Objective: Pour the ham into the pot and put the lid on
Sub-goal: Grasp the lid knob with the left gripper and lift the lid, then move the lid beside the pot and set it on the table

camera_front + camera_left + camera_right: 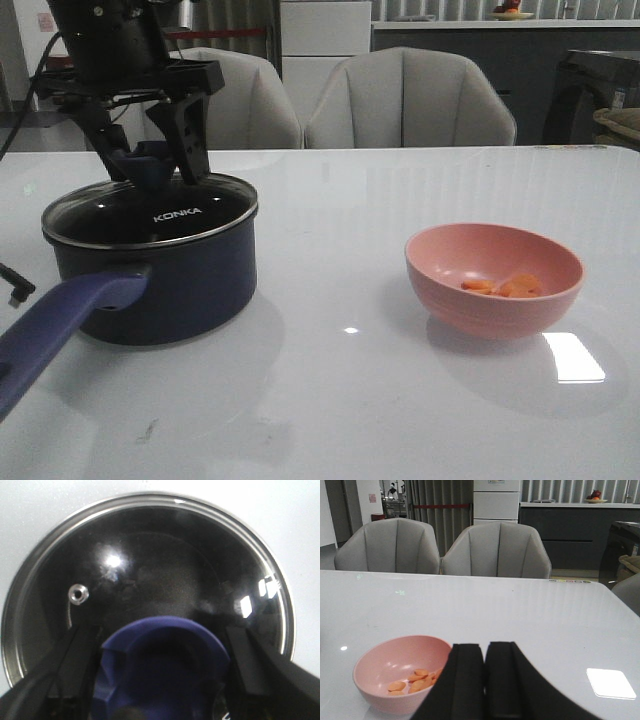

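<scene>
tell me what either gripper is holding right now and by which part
Left gripper straddles the blue-purple knob of the dark glass lid; contact unclear. Right gripper is shut, empty.

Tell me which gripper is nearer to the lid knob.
Left. The left gripper has its jaws on either side of the knob, above the lid. The right gripper is far off, near the bowl, jaws shut.

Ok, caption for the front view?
Left hand straddles lid knob on pot; ham in bowl.
</scene>
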Controlling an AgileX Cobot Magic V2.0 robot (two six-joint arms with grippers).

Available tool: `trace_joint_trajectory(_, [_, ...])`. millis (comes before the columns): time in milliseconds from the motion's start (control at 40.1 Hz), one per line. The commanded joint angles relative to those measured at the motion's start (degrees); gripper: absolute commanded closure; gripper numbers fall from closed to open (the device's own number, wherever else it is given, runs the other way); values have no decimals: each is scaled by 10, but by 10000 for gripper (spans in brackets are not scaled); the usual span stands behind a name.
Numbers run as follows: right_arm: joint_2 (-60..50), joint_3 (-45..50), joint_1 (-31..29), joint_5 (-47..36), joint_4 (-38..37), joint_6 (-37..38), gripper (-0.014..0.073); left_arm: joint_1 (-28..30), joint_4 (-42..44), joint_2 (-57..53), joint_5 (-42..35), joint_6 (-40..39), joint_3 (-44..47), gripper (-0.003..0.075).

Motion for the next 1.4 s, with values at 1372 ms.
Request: trace_joint_trajectory(1372, [-11,6,0,-48,-6,-2,456,244,19,-214,-76,-5,149,503])
